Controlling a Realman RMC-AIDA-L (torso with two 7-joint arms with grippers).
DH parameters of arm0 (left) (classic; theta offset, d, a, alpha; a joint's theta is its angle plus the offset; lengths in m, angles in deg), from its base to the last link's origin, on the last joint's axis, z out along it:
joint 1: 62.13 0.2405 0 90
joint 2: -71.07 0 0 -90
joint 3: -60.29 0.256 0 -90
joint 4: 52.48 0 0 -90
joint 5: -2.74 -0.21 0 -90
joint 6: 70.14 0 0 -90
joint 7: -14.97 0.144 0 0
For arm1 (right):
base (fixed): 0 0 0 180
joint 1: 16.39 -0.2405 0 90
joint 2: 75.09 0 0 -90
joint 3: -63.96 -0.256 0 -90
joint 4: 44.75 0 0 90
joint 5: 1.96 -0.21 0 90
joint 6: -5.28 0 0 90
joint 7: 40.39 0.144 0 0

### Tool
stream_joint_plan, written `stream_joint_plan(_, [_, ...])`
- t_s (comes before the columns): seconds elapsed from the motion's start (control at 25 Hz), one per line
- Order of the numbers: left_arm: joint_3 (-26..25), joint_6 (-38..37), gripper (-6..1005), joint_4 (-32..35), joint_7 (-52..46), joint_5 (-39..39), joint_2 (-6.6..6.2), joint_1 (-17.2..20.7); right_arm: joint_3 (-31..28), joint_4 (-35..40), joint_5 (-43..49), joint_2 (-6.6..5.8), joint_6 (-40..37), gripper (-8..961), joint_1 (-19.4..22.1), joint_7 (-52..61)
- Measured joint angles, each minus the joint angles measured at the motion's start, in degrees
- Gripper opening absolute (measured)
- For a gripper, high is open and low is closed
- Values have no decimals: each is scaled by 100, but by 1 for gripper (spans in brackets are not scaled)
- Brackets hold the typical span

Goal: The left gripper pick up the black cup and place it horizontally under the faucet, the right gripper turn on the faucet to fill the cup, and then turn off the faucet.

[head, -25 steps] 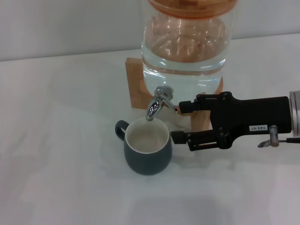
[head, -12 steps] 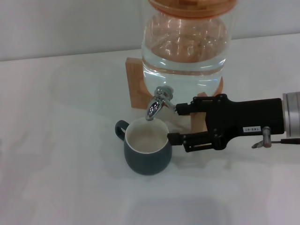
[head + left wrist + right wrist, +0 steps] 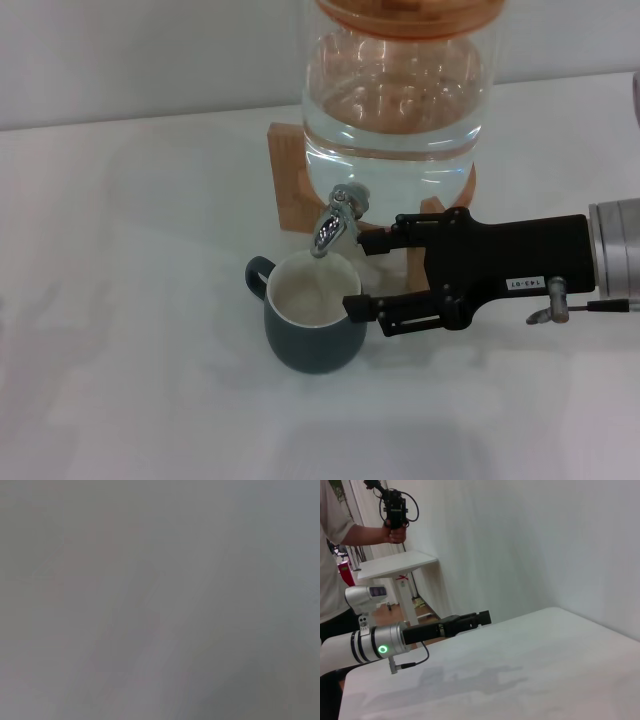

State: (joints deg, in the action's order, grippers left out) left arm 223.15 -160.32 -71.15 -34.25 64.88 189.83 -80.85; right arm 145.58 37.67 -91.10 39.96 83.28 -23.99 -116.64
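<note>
The black cup [image 3: 315,335] stands upright on the white table [image 3: 120,330], handle to the left, directly under the spout of the chrome faucet [image 3: 333,222]. My right gripper [image 3: 357,272] reaches in from the right and is open. Its upper finger lies just right of the faucet body, and its lower finger overlaps the cup's right rim. Nothing is held between the fingers. My left gripper [image 3: 481,616] shows only in the right wrist view, held out low over the table far from the cup. The left wrist view shows only a blank grey surface.
The faucet comes out of a large glass jar [image 3: 395,90] of water with an orange lid, resting on a wooden stand [image 3: 288,180]. In the right wrist view a person [image 3: 340,530] stands beside a small white side table [image 3: 400,562] beyond the table's end.
My right gripper has slid left toward the faucet and cup, its lower finger now reaching the cup's rim. The cup and faucet have not moved.
</note>
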Motion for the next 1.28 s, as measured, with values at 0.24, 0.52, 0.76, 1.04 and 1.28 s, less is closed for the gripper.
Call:
stream_joint_plan(0.24, [0, 0, 515, -19, 0, 0, 3, 15, -32, 30, -32, 0, 128, 797, 36, 0])
stream_joint_plan(0.52, [0, 0, 515, -19, 0, 0, -3, -5, -40, 75, -210, -6, 392, 798, 59, -28])
stream_joint_plan(0.76, [0, 0, 515, -6, 8, 0, -3, -34, 178, 103, -246, 2, 395, 798, 56, -37])
stream_joint_plan(1.04, [0, 0, 515, 2, 8, 0, 4, -36, 757, 153, -317, 9, -53, 798, 24, -39])
stream_joint_plan(1.28, [0, 0, 515, 7, 20, 0, 6, -34, 1267, 182, -317, 9, -714, 797, -7, -40])
